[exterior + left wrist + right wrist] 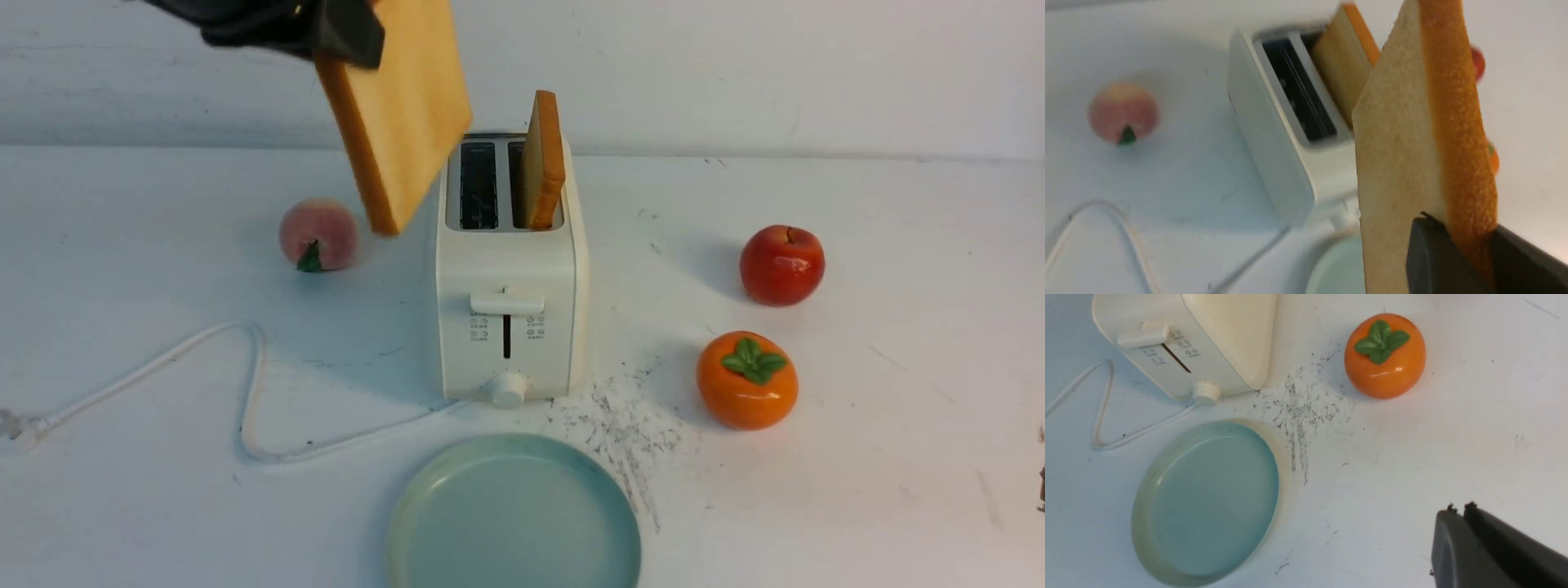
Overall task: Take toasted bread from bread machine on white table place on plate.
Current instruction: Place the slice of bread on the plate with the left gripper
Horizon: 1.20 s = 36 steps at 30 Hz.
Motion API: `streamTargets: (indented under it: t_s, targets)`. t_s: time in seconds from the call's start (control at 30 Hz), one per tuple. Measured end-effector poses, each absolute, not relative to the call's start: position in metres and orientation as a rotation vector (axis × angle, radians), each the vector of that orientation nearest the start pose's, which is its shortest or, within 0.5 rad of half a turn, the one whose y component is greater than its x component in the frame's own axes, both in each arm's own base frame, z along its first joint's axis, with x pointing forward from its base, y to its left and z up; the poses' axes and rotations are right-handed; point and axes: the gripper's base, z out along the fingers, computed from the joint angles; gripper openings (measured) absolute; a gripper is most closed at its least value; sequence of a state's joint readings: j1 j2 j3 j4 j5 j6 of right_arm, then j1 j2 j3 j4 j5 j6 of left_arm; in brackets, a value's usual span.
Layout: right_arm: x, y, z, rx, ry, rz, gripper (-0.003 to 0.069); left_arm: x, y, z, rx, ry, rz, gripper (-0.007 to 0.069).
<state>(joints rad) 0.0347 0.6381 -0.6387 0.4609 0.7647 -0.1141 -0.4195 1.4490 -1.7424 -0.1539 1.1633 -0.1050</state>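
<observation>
Left claw [347, 45] pinches a toasted bread slice [408, 122] aloft; right claw [1459, 508] closed, empty — white tabletop [898, 457] scuffed, grey-speckled, white wall [735, 65] behind.

A pink peach [318, 234] lies tipped at the left, its green leaf facing forward. Well to the right, a red apple [782, 265] stands behind a glossy orange persimmon [747, 380].

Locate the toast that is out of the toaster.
Front view: the lifted toast hangs tilted from the left fingers, raised between the peach and the bread machine.
</observation>
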Motion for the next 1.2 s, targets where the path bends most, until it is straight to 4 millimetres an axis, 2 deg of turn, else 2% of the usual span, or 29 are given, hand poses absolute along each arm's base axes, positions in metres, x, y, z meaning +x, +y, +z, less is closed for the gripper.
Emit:
streamTargets:
  t_s: [0.03, 0.1, 0.23, 0.27, 0.3, 0.4, 0.5, 0.67, 0.8, 1.2]
  targets:
    - [0.113, 0.032, 0.316, 0.038, 2.200, 0.493, 0.0033, 0.261, -0.132, 0.456, 0.393, 2.378, -0.452, 0.0091]
    - [0.113, 0.032, 0.316, 0.040, 2.199, 0.500, 0.0033, 0.260, -0.139, 0.437, 0.509, 2.468, -0.507, 0.0091]
    - [0.113, 0.034, 0.316, 0.047, 2.199, 0.522, 0.0033, 0.260, -0.161, 0.381, 0.742, 2.578, -0.759, 0.0091]
    - [0.113, 0.034, 0.316, 0.047, 2.198, 0.522, 0.0033, 0.259, -0.162, 0.378, 0.753, 2.582, -0.770, 0.0091]
    - [0.113, 0.034, 0.316, 0.045, 2.204, 0.523, 0.0033, 0.258, -0.166, 0.359, 0.833, 2.604, -0.820, 0.0091]
    - [0.113, 0.034, 0.316, 0.045, 2.206, 0.524, 0.0033, 0.256, -0.168, 0.321, 0.976, 2.649, -0.844, 0.0091]
    - [0.113, 0.034, 0.316, 0.045, 2.206, 0.524, 0.0033, 0.259, -0.169, 0.296, 1.066, 2.676, -0.848, 0.0091]
    - [0.113, 0.034, 0.316, 0.045, 2.206, 0.524, 0.0033, 0.272, -0.176, 0.268, 1.087, 2.717, -0.884, 0.0091]
    - [0.113, 0.034, 0.316, 0.045, 2.206, 0.524, 0.0034, 0.282, -0.181, 0.253, 1.132, 2.681, -0.883, 0.0091]
    - [0.112, 0.034, 0.316, 0.046, 2.205, 0.528, 0.0044, 0.293, -0.179, 0.232, 1.197, 2.686, -0.752, 0.0091]
